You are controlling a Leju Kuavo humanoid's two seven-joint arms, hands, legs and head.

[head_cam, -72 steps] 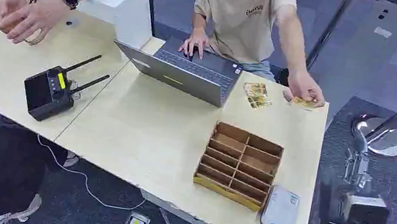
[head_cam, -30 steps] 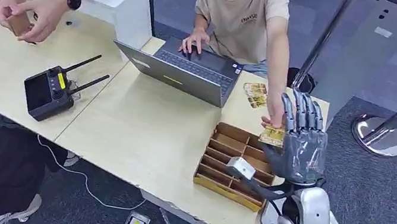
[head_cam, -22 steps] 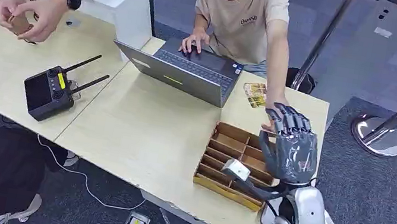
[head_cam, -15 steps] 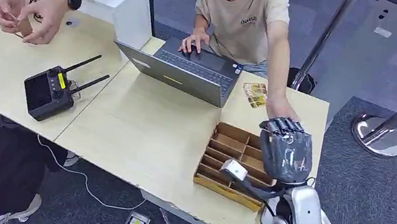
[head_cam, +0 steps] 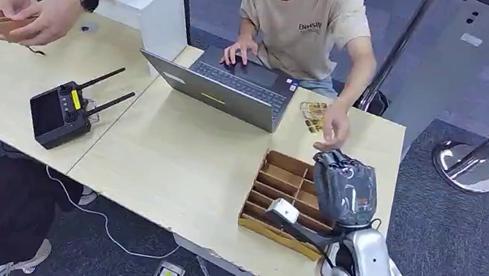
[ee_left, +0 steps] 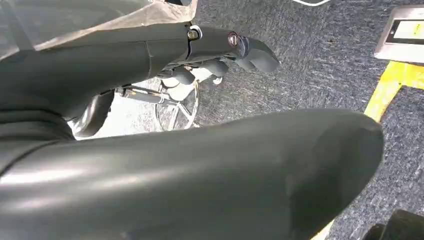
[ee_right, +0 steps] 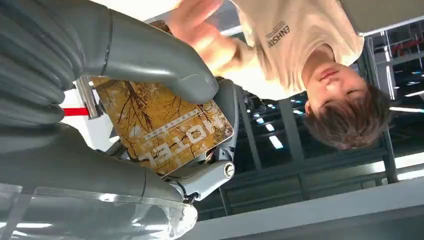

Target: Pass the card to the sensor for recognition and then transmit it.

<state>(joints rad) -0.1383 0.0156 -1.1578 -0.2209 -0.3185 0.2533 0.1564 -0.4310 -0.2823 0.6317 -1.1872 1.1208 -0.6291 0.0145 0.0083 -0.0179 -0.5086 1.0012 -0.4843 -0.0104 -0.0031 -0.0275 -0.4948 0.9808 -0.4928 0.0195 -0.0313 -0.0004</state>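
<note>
My right hand (head_cam: 343,187) is raised over the right end of the wooden divider box (head_cam: 285,189), with its fingers curled in. In the right wrist view its thumb (ee_right: 165,65) presses a golden-brown card (ee_right: 160,125) printed with trees and white letters against the fingers. A person's hand (head_cam: 335,130) hovers just beyond my hand, apart from it. A sliver of the white sensor pad (head_cam: 326,268) shows beside my forearm near the table's front right corner. My left hand (ee_left: 240,47) hangs over the carpet with nothing in it and its fingers loosely apart.
More cards (head_cam: 313,115) lie behind the box, beside an open laptop (head_cam: 227,87). A black controller with antennas (head_cam: 60,112) sits at the left. Another person handles something at the far left. A stanchion base (head_cam: 466,169) stands right of the table.
My right hand moved in over the box with its fingers spread. A person put the card against it, my fingers closed on it, and the person's hand drew back.
</note>
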